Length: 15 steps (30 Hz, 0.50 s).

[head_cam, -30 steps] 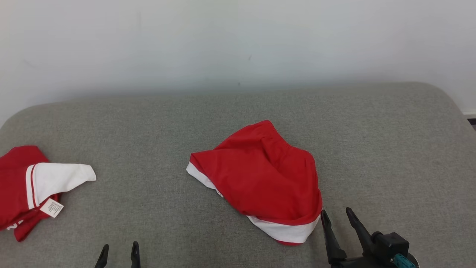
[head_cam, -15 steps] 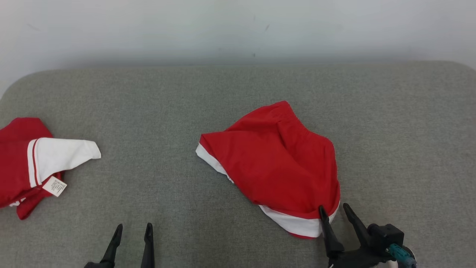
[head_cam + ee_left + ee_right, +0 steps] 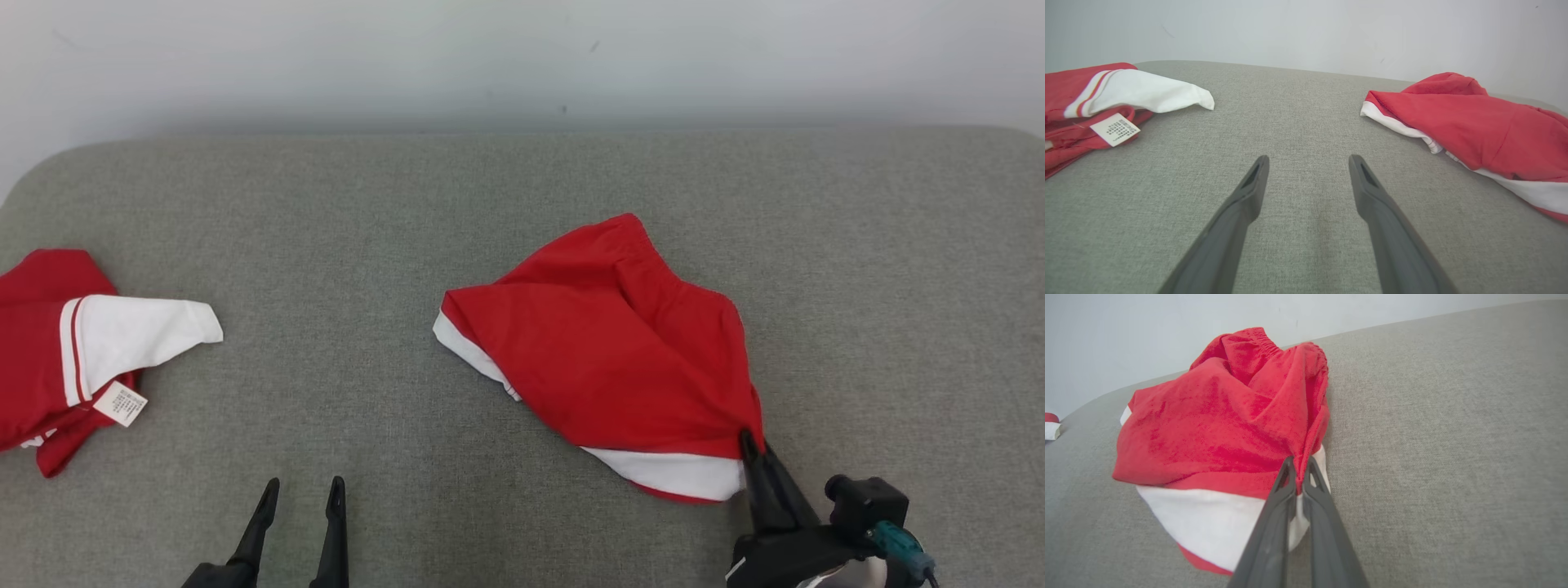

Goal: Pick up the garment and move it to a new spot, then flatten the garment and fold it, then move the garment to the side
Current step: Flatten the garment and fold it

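The garment (image 3: 620,351) is a crumpled pair of red shorts with white hem bands, lying mid-right on the grey cushion (image 3: 490,204). My right gripper (image 3: 751,445) is shut on the garment's near right corner, where red cloth meets the white band. In the right wrist view the right gripper (image 3: 1299,465) pinches a fold of the garment (image 3: 1216,428) between its two tips. My left gripper (image 3: 300,494) stands open above bare cushion at the lower left, empty. In the left wrist view the left gripper (image 3: 1306,163) points between both cloths, with the garment (image 3: 1486,122) at right.
A second red and white piece of clothing (image 3: 73,351) with a white label lies at the cushion's left edge, also visible as the clothing (image 3: 1106,98) in the left wrist view. A pale wall (image 3: 522,57) rises behind the cushion. Bare fabric lies between the two cloths.
My right gripper moved forward onto the garment's near right corner and shut on it. The camera tilted, shifting the whole picture. The left gripper stays open.
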Tool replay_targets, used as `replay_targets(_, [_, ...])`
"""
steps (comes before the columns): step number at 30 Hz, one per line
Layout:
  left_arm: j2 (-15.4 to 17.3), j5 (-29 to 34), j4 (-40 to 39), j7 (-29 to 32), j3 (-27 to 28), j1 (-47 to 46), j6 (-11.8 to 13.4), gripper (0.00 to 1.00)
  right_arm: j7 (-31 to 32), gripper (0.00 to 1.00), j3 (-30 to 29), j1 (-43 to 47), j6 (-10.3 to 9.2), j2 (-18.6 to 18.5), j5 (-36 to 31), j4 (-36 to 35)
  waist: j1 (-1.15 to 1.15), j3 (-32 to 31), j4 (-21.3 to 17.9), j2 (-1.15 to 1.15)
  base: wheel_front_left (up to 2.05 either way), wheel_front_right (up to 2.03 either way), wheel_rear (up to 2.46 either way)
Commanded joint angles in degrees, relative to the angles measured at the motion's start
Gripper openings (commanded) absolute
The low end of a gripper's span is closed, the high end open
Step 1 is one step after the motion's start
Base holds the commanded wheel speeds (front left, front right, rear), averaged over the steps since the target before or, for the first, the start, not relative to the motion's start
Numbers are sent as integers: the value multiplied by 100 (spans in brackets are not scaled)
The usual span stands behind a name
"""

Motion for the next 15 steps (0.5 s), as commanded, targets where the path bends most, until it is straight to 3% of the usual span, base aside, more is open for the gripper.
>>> replay_targets(1, [-9, -6, 4, -20, -8, 50, -20, 100, -3, 0, -48, 6, -14, 20, 39, -180, -1, -72, -49, -1, 0, 0, 0])
replay_targets(10, [-9, 5, 100, -20, -19, 237, -32, 100, -4, 0, -227, -109, -14, 71, 243, -1422, -1, -471, -231, -1, 0, 0, 0])
replay_targets(15, [-9, -32, 157, -20, -50, 323, -31, 100, -3, 0, -524, -143, -14, 89, 115, -1548, -1, -674, -268, -1, 0, 0, 0])
